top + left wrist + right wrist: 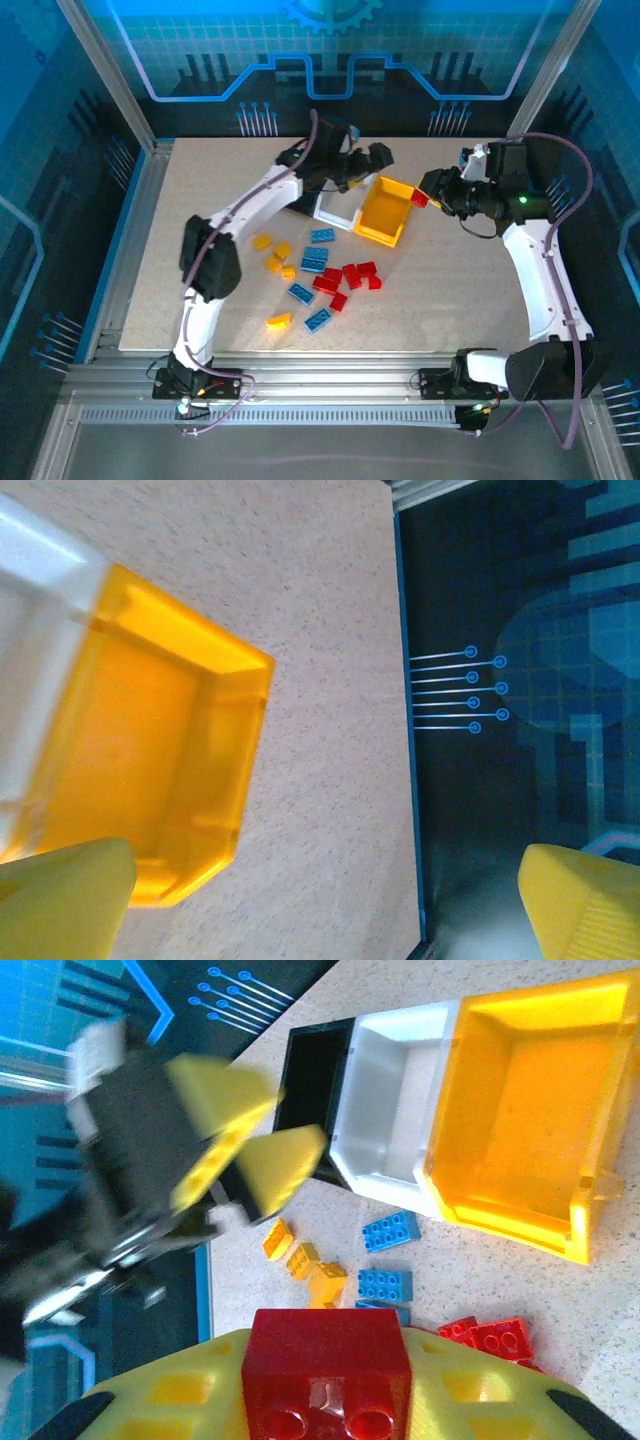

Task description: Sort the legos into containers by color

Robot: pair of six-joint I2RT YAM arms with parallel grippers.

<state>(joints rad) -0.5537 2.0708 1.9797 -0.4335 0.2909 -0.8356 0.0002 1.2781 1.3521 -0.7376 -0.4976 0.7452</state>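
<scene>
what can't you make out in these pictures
Black bin: inside too dark in the right wrist view; mostly covered by the left arm in the top view.
White bin: cut off by the left edge of the left wrist view.
Left hand: motion-blurred in the right wrist view.

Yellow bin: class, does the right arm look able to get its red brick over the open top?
Probably yes: the right fingers, holding the red brick, are beside the yellow bin, and the left fingers hang clear of its opening.
</scene>
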